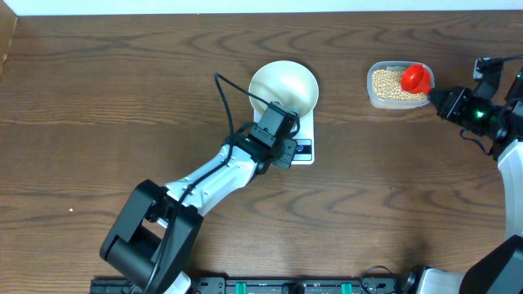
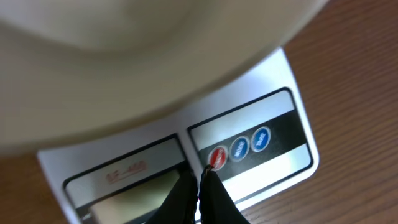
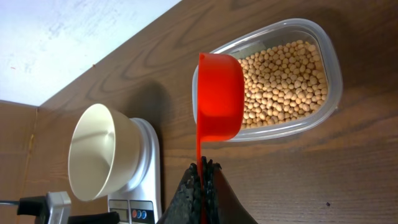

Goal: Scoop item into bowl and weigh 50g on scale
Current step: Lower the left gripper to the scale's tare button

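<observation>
Beans filled the tub just beyond the right gripper, clamped on a red scoop; left gripper (pinched closed) had its tips at the red button of the scale.

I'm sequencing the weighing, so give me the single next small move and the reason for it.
Probably push the left gripper's shut tips down on the scale's red button. They sit right at it, and the white bowl on the scale looks empty, so readying the scale seems sensible before the right gripper dips its red scoop into the beans.
</observation>
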